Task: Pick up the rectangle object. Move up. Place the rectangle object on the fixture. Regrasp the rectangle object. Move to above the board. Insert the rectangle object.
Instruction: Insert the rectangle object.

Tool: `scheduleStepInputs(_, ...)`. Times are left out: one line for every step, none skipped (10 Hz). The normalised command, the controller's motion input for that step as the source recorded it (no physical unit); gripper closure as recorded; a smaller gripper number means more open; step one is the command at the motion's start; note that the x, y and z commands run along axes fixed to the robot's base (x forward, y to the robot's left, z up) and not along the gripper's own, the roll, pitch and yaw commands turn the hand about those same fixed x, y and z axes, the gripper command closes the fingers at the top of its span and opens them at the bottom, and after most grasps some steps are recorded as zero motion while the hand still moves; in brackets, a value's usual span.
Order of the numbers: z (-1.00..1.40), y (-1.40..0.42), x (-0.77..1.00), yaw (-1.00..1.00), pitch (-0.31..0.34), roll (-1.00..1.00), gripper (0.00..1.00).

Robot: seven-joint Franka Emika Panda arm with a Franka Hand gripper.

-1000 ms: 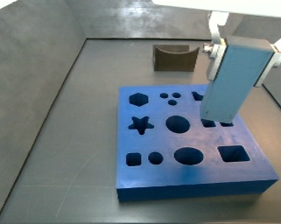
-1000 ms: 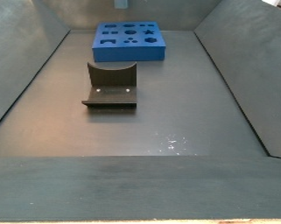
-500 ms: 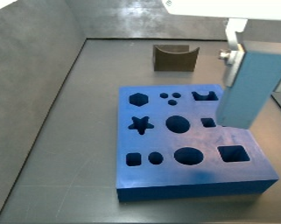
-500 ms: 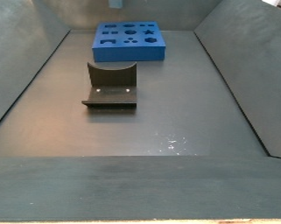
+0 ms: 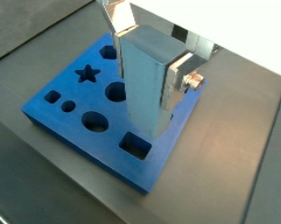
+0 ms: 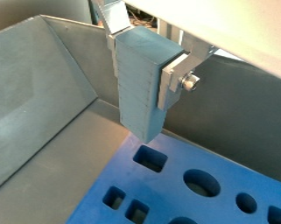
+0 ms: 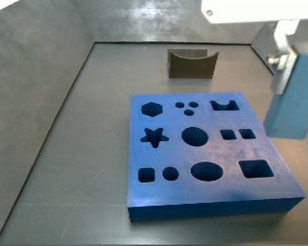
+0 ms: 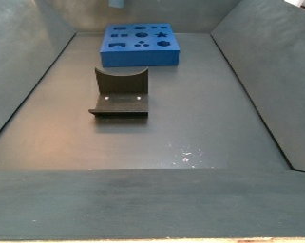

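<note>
On the left of a side view we saw only the bare dark floor and the grey wall. Further in stood the fixture (image 7: 190, 63), well apart from the board (image 7: 207, 197) and carrying nothing. The board lay flat in front of it, its cut-outs all empty: a hexagon (image 7: 151, 108) and star (image 7: 154, 137) on the left, circles in the middle, and square holes (image 7: 255, 170) toward the right.

At the right edge hung the rectangle object (image 7: 295, 96), upright and clear of the board's top face, partly beyond its right side. The claw (image 5: 149, 48) was clamped on it: in both wrist views a silver finger (image 6: 175, 74) pressed flat against the bar's side, near its upper end. The bar (image 5: 144, 83) hung lengthwise below the fingers, its lower end near a square hole (image 5: 133, 146) at the board's corner.

We judged this to be the move to above the board, with insertion to come. To do it well, we thought the bar's lower end should first be centred over its matching slot and squared to the slot's edges. We could not tell from these pictures which hole fits. Only then should it descend, slowly, with the bar kept vertical so it does not catch the rim.
</note>
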Motion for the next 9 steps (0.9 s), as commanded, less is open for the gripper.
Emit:
scheduleStepInputs(0.03,0.12,0.23,0.13,0.186,-0.21,1.00)
scheduleStepInputs(-0.07,0.01,0.35,0.09,0.189,-0.05,1.00)
scheduleStepInputs(-0.05,0.00,0.77,0.14,0.063,0.00,1.00)
scheduleStepInputs(0.07,0.00,1.00,0.11,0.000,0.13,1.00)
scheduleStepInputs(0.12,0.00,1.00,0.09,-0.003,0.18,1.00)
scheduleStepInputs(0.09,0.01,1.00,0.09,0.000,0.11,1.00)
scheduleStepInputs(0.13,0.00,1.00,0.09,0.000,0.16,1.00)
scheduleStepInputs(0.11,0.00,1.00,0.09,0.000,0.13,1.00)
scheduleStepInputs(0.00,0.00,0.55,0.31,0.137,0.07,1.00)
